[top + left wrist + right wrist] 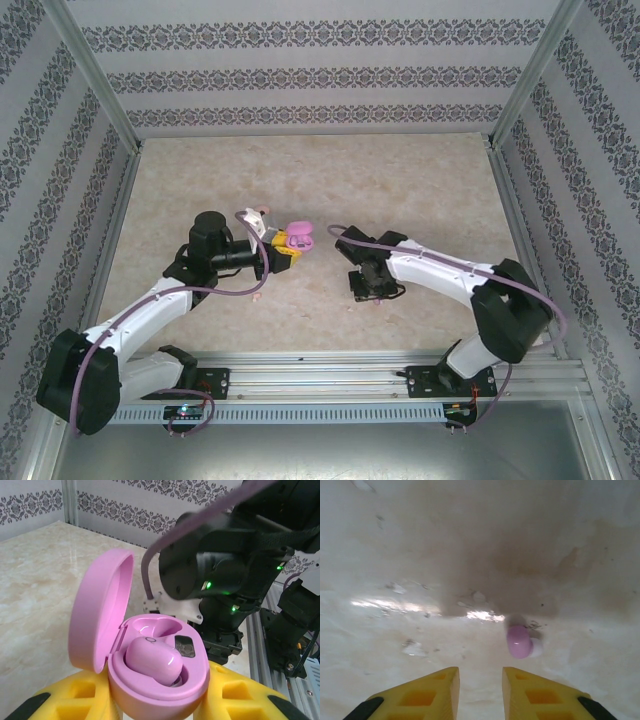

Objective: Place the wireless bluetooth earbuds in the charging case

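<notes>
Left gripper [287,249] is clamped on the open pink case [150,687], right gripper [480,690] sits empty and parted, so I'd slide it toward the loose pink earbud [518,641] just right of centre and straddle it before pinching gently.

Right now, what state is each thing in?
charging case: lid open
left gripper: shut on the charging case
seated earbud: in its slot
second slot: empty
loose earbud: lying on the table
right gripper: open, empty
</notes>
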